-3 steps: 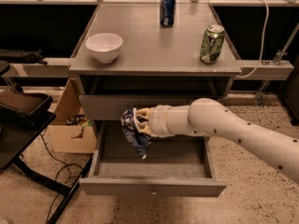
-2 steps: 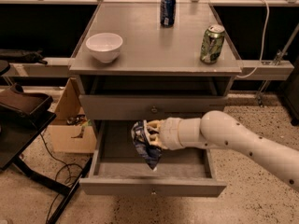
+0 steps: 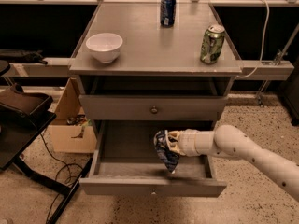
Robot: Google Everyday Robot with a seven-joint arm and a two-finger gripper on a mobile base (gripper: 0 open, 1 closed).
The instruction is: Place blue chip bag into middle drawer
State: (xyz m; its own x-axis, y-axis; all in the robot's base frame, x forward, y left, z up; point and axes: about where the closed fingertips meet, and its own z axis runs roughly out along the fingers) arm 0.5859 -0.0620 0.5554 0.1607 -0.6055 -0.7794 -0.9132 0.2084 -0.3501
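The middle drawer (image 3: 140, 186) is pulled open below the shut knobbed drawer front above it (image 3: 153, 108). My gripper (image 3: 169, 143) reaches in from the right on a white arm and is shut on the blue chip bag (image 3: 165, 152). The crumpled bag hangs from the gripper over the right middle of the open drawer, its lower tip close to the drawer floor.
On the cabinet top stand a white bowl (image 3: 104, 45), a blue soda can (image 3: 167, 10) and a green can (image 3: 211, 43). A cardboard box (image 3: 70, 125) sits on the floor at the left, next to a dark chair (image 3: 23, 108) and cables.
My gripper and the blue chip bag have moved right and lower, from the drawer's left middle to deeper over the open drawer.
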